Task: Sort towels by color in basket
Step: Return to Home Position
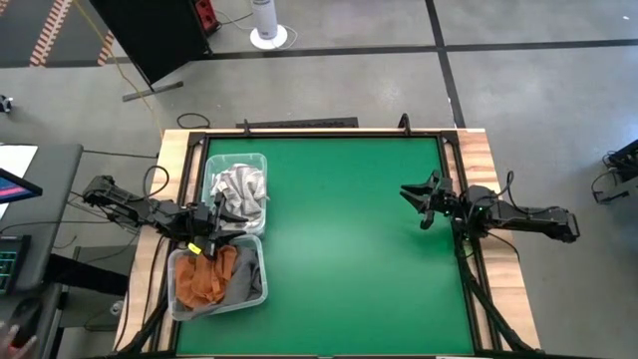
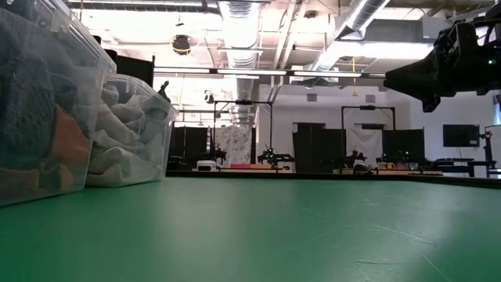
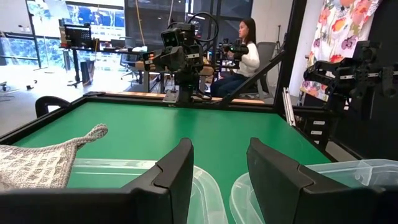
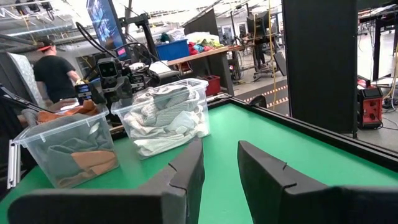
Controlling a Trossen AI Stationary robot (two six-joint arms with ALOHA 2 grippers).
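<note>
Two clear bins stand at the table's left edge. The far bin (image 1: 236, 160) holds white and grey-checked towels (image 1: 242, 189), also seen in the right wrist view (image 4: 166, 115). The near bin (image 1: 257, 299) holds a rust-orange towel (image 1: 204, 277) and a dark grey towel (image 1: 249, 284). My left gripper (image 1: 224, 217) hovers level between the two bins, open, with nothing between its fingers (image 3: 221, 165). A checked towel's corner (image 3: 46, 163) lies over the bin's rim beside it. My right gripper (image 1: 414, 204) waits open at the table's right side (image 4: 221, 163), above the tabletop.
The green tabletop (image 1: 339, 249) stretches between the bins and my right gripper. A black frame rail (image 1: 299, 125) runs along the far edge. Beyond the table, a seated person (image 3: 245, 46) and a standing person (image 4: 53, 74) are in the room.
</note>
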